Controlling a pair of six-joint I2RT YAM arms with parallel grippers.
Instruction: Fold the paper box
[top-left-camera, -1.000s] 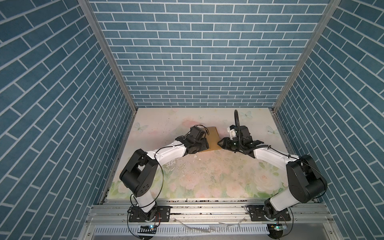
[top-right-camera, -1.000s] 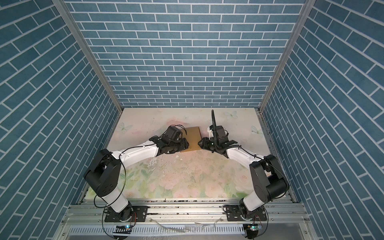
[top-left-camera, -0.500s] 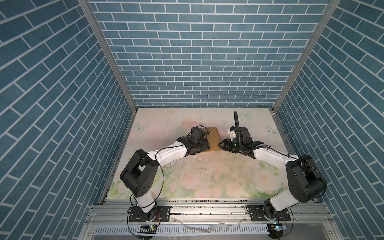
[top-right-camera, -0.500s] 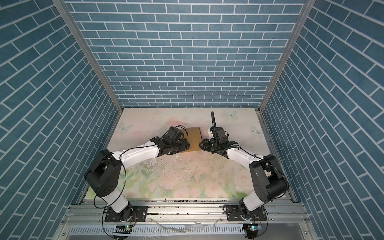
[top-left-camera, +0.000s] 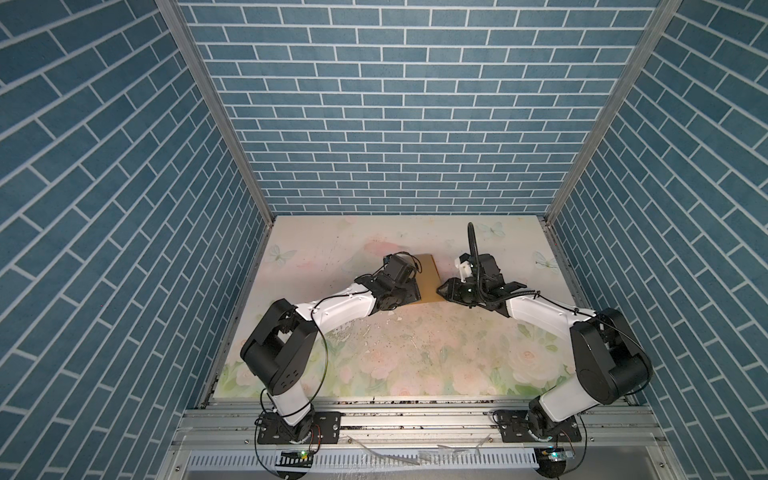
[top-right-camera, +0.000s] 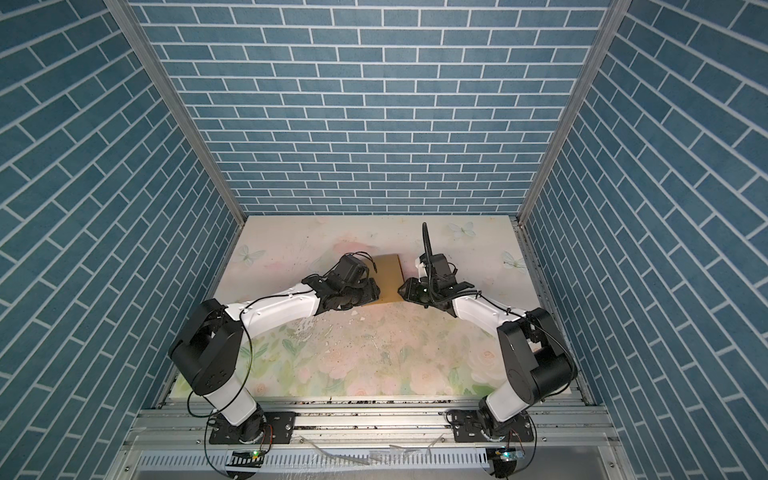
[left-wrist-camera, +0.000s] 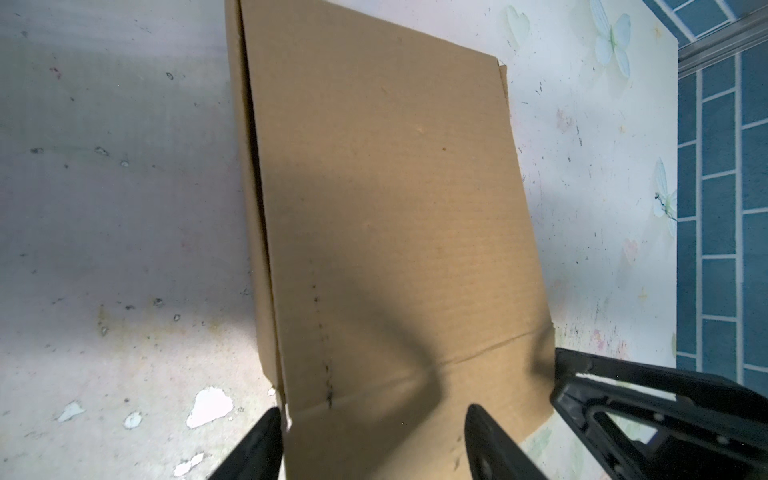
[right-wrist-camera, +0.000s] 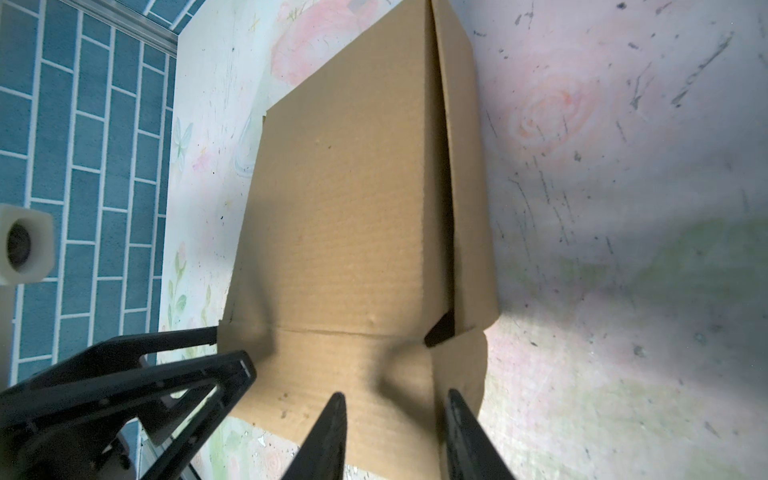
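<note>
Brown box (top-left-camera: 428, 278) stands raised on the tabletop (top-left-camera: 415, 353), with its sides up and the lid panel folded over, the left pincer (left-wrist-camera: 374, 409) spread wide above one end, the right pincer (right-wrist-camera: 395, 394) half shut at the other, pinching or not I cannot tell, so most folding looks done.

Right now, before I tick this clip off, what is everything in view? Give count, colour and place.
paper box: one, plain brown, lying mid-table between the two pincers.
table: one, pale floral print, scuffed, under everything.
flakes: several, white, on the table by the box.
walls: three, blue brick pattern, around the table.
rail: one, silver, along the table's near edge, by both arm bases.
left arm: one, white and black, reaching in from the left.
right arm: one, white and black, reaching in from the right.
left pincer: one, black, jaws apart at the box's left side.
right pincer: one, black, jaws apart at its right side.
</note>
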